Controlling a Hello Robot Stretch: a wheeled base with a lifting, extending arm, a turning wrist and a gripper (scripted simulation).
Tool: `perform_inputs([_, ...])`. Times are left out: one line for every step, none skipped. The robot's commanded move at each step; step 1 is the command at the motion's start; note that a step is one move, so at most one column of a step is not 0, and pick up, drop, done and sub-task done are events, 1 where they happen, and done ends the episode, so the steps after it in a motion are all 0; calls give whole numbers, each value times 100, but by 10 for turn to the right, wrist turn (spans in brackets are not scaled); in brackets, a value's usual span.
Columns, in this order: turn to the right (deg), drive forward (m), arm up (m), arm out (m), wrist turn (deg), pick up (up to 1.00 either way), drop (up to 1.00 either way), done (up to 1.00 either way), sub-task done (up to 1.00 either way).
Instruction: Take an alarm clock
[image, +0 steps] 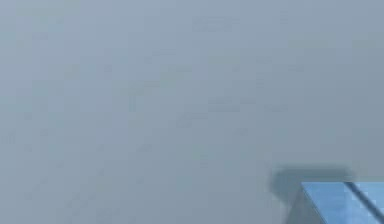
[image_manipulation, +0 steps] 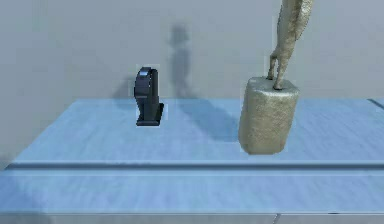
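A small dark object (image_manipulation: 149, 97) with a bluish face stands upright on a pale blue tabletop (image_manipulation: 110, 145) in the arm side view, left of the middle; its shape fits a small alarm clock seen from the side. It rests on a flat dark foot and casts a shadow toward the wall behind.
A tan statue (image_manipulation: 273, 100) on a thick round stone-like base stands on the same tabletop, right of the dark object. A grey wall (image_manipulation: 70, 50) runs behind the table. In the forward view, a pale blue furniture corner (image: 340, 203) shows at the bottom right against a grey wall (image: 150, 100).
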Motion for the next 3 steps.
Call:
perform_inputs([0, 0, 50, 0, 0, 0, 0, 0, 0])
perform_inputs([0, 0, 38, 0, 0, 0, 0, 0, 0])
perform_inputs([0, 0, 0, 38, 0, 0, 0, 0, 0])
